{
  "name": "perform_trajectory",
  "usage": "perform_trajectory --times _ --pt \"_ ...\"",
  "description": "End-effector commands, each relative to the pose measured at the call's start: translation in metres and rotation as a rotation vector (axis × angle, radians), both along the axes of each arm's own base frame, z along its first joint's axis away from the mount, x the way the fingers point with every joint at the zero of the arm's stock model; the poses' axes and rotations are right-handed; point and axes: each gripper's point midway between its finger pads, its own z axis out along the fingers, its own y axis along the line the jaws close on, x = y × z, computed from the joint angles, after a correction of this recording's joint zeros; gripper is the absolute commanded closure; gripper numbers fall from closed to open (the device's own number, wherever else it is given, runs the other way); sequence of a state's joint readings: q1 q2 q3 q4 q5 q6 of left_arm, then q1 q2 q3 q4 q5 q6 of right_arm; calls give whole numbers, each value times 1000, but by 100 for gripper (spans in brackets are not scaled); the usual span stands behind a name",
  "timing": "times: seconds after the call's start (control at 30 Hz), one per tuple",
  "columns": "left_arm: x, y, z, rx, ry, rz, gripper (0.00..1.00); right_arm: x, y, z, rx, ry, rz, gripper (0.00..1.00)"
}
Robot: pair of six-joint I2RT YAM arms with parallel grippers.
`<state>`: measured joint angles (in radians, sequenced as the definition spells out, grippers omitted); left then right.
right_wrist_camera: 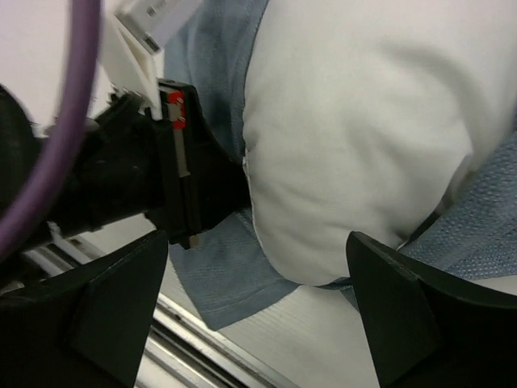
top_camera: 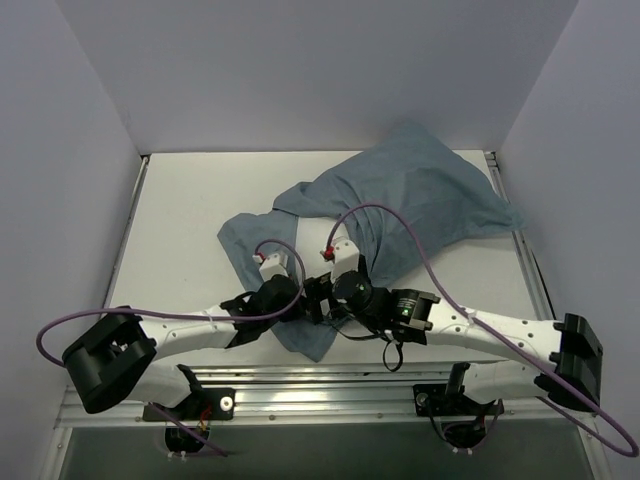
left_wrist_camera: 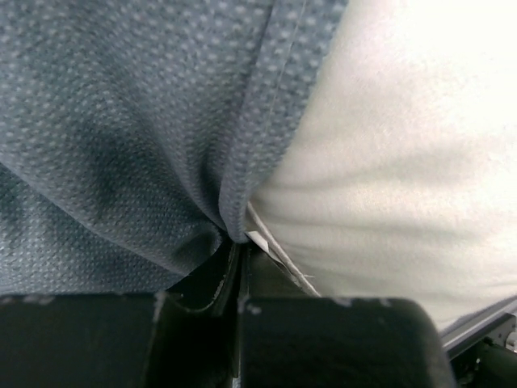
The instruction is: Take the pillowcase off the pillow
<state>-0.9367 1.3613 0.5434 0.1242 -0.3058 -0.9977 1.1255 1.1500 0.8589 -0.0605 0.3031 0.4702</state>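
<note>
Pillowcase (top_camera: 420,195): crumpled, plain dusty blue face showing, heaped across rear right of tabletop (top_camera: 175,230), near end trailing toward front edge between both arms. Pillow (right_wrist_camera: 347,121): white, plump, only partly hidden beneath cloth and arms from overhead; bare near end seen in both wrist views, protruding from case mouth. Judged partly exposed, not yet free. Purple cable (top_camera: 375,207): looped above the cloth heap. Left fingers (left_wrist_camera: 240,271): pressed together, pinching a fold of pillowcase hem directly beside bare pillow fabric. Right fingers (right_wrist_camera: 113,311): spread wide either side of exposed pillow corner, gripping nothing; contact with pillow not determinable. Risks noted. Shallow closure of right fingers: liable to trap loose blue cloth lying under the white corner, locking case and pillow together. Closure on the corner tip alone: liable to slide off soft filling under pull. Left pinch at the very hem edge: liable to lose cloth under a hard tug. Cable over heap: possible snag during separation. Wrists close together at front edge: little clearance, possible collision.
</note>
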Motion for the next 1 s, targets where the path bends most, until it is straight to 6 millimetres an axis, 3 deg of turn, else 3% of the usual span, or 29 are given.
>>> perform_trajectory --times 0.0,0.37,0.6,0.7,0.8,0.83,0.9,0.93,0.97 --pt "5 -12 25 -120 -48 -1 98 13 -8 -30 -159 -70 -61 12" --pt "0 -2 21 -120 -38 18 98 27 -20 -73 -301 -73 -142 5" --pt "0 -3 20 -117 -32 19 98 32 -14 -100 -301 -13 -99 5" --pt "0 -2 21 -114 -33 21 98 39 -24 -111 -322 10 -128 7" --pt "-1 -2 20 -115 -32 18 98 46 -27 -115 -286 35 -132 25" --pt "-1 -3 21 -118 -33 15 98 49 -23 -115 -262 44 -125 46" --pt "-1 -4 21 -117 -32 9 98 53 -18 -112 -235 50 -115 65" --pt "-1 -5 22 -121 -31 6 98 54 -10 -110 -203 55 -95 81" --pt "-1 -6 21 -118 -29 1 98 57 -7 -108 -184 59 -94 88"
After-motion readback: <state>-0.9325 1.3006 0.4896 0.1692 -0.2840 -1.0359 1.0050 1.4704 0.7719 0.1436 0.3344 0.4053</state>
